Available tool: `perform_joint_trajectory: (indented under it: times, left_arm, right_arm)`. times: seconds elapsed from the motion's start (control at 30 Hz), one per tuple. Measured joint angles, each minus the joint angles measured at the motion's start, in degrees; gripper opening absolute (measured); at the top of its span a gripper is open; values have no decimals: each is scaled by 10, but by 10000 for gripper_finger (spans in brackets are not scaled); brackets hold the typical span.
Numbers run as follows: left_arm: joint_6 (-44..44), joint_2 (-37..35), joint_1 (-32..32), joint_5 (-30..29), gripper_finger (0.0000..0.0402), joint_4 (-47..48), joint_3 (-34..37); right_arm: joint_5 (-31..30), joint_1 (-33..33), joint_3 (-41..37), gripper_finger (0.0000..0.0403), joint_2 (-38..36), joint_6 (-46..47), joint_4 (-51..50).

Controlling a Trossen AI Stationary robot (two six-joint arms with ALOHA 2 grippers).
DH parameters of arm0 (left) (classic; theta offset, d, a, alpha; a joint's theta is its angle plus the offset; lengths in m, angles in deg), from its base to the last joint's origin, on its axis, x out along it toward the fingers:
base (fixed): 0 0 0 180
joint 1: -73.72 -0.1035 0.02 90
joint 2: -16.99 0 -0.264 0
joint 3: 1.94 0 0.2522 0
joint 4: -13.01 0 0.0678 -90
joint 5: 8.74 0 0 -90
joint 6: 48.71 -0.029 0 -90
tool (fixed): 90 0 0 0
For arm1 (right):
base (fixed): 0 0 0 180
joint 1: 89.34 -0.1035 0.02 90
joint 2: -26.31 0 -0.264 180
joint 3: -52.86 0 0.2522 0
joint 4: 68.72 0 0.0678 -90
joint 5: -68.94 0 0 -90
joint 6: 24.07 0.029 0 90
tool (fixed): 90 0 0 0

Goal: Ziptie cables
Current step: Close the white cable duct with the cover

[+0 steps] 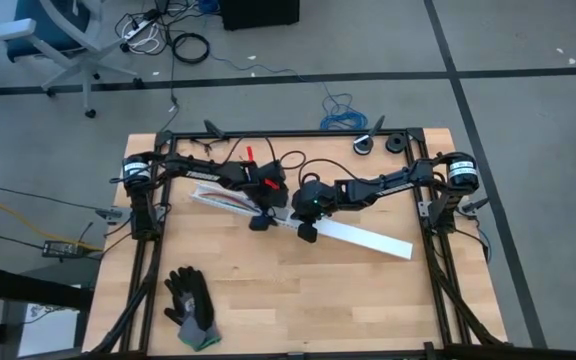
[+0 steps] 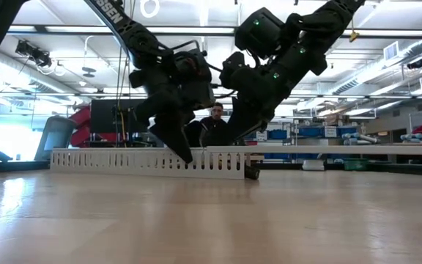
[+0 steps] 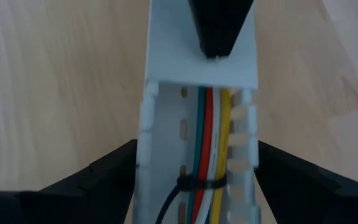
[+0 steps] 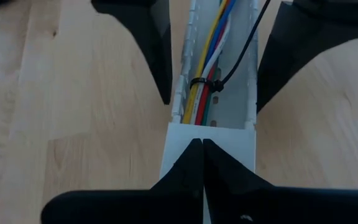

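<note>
A long white slotted duct (image 1: 368, 240) lies aslant on the table. Its open part holds the cables (image 3: 210, 124), green, red, white and yellow, side by side. The black ziptie (image 4: 204, 84) is looped around them, and its thin tail (image 4: 247, 37) runs off over the duct's wall. My left gripper (image 3: 196, 149) is open, one finger on each outer side of the duct at the loop. My right gripper (image 4: 201, 142) is shut, with its tips on the duct's white cover (image 4: 179, 149) just beyond where the cables run in under it. My left gripper straddles the duct from above; whether its fingers (image 3: 114, 168) touch the walls I cannot tell. My right gripper has its shut fingertips (image 4: 191, 155) down on the cover's end (image 4: 229, 134) beside the open part, coming slanting from above and the table's right. The duct lies flat on the table.
A grey and black glove (image 1: 193, 310) lies near the table's near left corner. Two dark round things (image 1: 365, 145) sit at the far edge. A blue wire coil (image 1: 343, 115) lies on the floor behind. A person (image 2: 215, 117) shows beyond the table in the low view.
</note>
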Motion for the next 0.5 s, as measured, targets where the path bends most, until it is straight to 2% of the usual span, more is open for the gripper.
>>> perform_joint_trajectory:
  times: [0.5]
  left_arm:
    - [4,0,-5,1,314,10,0]
  right_arm:
    - [-12,1,1,0,-2,-5,-35]
